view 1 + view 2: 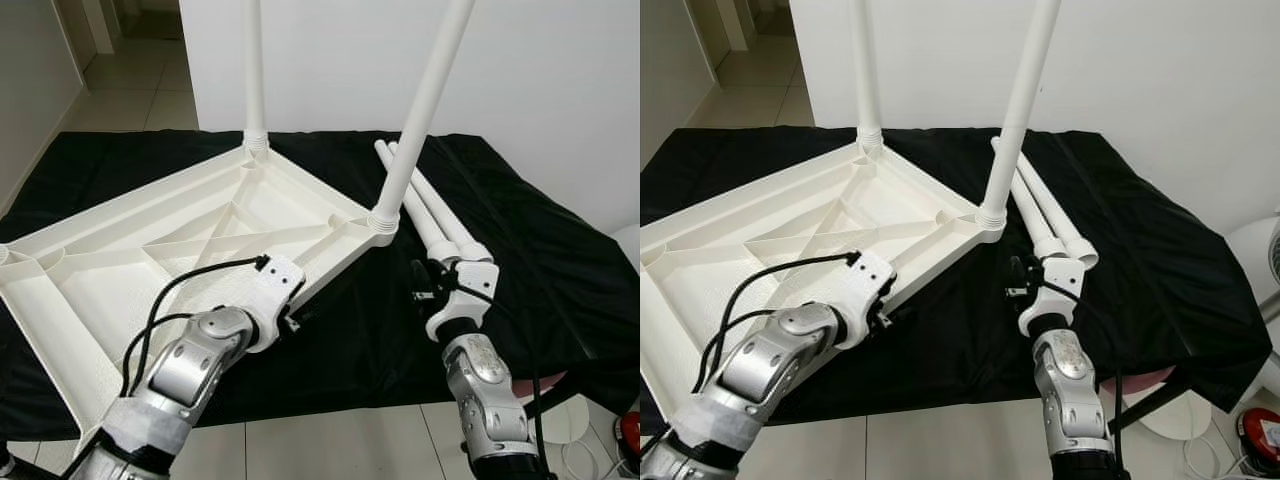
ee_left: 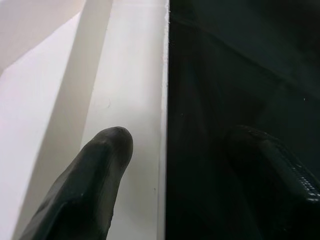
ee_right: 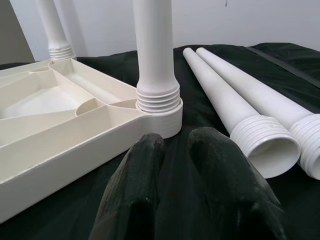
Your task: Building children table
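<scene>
A white table top lies upside down on a black cloth. One white leg stands screwed into its far corner and another leg stands in its right corner. Two loose legs lie side by side on the cloth just right of that corner, threaded ends toward me. My left gripper is open at the table top's near right rim, one finger over the white plastic and the other over the cloth. My right gripper is shut and empty, low over the cloth, between the right corner and the loose legs' threaded ends.
A white wall rises right behind the cloth. Tiled floor lies below the cloth's front edge, and a corridor opens at the back left. A red object and a white round base sit on the floor at the right.
</scene>
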`<state>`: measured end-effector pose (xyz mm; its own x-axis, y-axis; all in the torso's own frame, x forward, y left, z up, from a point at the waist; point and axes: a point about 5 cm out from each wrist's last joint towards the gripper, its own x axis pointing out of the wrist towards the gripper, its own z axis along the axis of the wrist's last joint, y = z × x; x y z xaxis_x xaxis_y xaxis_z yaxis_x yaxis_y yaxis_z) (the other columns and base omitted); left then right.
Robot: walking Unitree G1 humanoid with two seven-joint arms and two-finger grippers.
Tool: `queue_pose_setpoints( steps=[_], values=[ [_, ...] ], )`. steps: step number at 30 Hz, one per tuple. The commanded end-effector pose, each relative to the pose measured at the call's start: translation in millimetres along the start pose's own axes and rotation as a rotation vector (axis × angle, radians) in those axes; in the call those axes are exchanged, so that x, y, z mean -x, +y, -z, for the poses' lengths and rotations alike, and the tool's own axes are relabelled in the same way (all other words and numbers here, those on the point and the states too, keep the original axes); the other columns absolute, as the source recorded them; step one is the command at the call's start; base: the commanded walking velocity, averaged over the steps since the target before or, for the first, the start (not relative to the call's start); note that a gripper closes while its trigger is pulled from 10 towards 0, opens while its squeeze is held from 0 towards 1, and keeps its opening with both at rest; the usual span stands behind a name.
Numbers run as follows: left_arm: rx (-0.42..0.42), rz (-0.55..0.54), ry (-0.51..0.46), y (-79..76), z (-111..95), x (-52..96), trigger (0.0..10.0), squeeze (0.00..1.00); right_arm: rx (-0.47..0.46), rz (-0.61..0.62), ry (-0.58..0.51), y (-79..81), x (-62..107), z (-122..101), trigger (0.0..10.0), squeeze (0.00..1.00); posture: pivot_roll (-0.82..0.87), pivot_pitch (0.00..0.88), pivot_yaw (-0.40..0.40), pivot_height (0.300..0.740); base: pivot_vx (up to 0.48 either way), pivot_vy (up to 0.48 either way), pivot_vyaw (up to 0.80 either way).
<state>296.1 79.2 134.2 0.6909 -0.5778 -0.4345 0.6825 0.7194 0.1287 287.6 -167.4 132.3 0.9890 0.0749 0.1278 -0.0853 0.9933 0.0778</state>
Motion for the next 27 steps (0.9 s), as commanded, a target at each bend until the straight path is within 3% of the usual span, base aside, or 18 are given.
queue_pose_setpoints(
  steps=[1, 2, 3, 4, 5, 16, 27],
  values=[
    [0.015, -0.075, 0.037, 4.1, 3.5, -4.1, 10.0, 0.0, 0.005, 0.009, 0.004, -2.0, -0.9, 1.2, 10.0, 0.0, -0.05, 0.0, -0.046, 0.74, 0.0, 0.0, 0.0],
    [0.015, -0.075, 0.037, 4.1, 3.5, -4.1, 10.0, 0.0, 0.005, 0.009, 0.004, -2.0, -0.9, 1.2, 10.0, 0.0, -0.05, 0.0, -0.046, 0.74, 0.0, 0.0, 0.0],
    [0.026, -0.087, 0.032, 5.0, 1.3, -6.4, 3.7, 0.0, 0.005, 0.01, 0.003, -2.2, -1.3, 1.1, 10.0, 0.0, -0.05, 0.0, -0.048, 0.74, 0.0, 0.0, 0.0],
    [0.026, -0.087, 0.032, 5.0, 1.3, -6.4, 3.7, 0.0, 0.005, 0.01, 0.003, -2.2, -1.3, 1.1, 10.0, 0.0, -0.05, 0.0, -0.048, 0.74, 0.0, 0.0, 0.0],
    [0.031, -0.092, 0.026, 5.4, -0.4, -8.0, 0.0, 0.0, 0.004, 0.011, 0.002, -2.2, -1.4, 0.9, 10.0, 0.0, -0.05, 0.0, -0.047, 0.74, 0.0, 0.0, 0.0],
    [0.012, -0.118, 0.01, 5.1, -13.0, -22.1, 0.0, 0.0, 0.0, 0.016, -0.008, -2.7, -3.5, -1.2, 10.0, 0.0, -0.06, 0.0, -0.043, 0.74, 0.0, 0.0, 0.0],
    [0.054, -0.194, -0.036, 12.0, -27.9, -36.8, 0.0, 0.0, -0.016, 0.017, -0.023, 2.0, -7.7, -4.3, 10.0, 0.0, -0.08, 0.0, -0.034, 0.74, 0.0, 0.0, 0.0]
  ],
)
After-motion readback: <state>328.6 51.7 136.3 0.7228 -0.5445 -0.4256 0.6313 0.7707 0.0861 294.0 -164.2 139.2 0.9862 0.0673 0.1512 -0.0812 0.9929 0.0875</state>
